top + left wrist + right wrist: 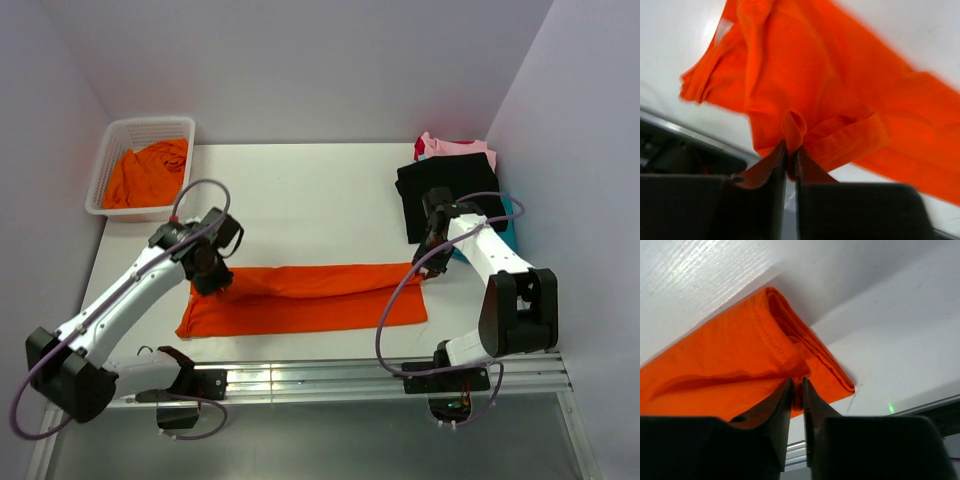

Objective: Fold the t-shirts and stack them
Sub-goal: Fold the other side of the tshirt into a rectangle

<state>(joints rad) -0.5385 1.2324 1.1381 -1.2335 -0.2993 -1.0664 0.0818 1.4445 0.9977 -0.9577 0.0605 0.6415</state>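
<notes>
A bright orange t-shirt (310, 300) lies folded into a long band across the near part of the white table (310, 195). My left gripper (210, 285) is at the band's left end. In the left wrist view the left gripper (791, 150) stands nearly closed, with a small fold of the orange t-shirt (840, 90) pinched between its tips. My right gripper (428, 262) is at the band's far right corner. In the right wrist view the right gripper (797, 387) likewise has a narrow gap, with the hem of the orange t-shirt (730, 355) caught in it.
A white mesh basket (110, 165) at the back left holds crumpled orange t-shirts (148, 175). At the back right, a black t-shirt (430, 190), a pink one (450, 147) and a teal one (508, 225) lie piled by the wall. A metal rail (330, 380) runs along the near edge.
</notes>
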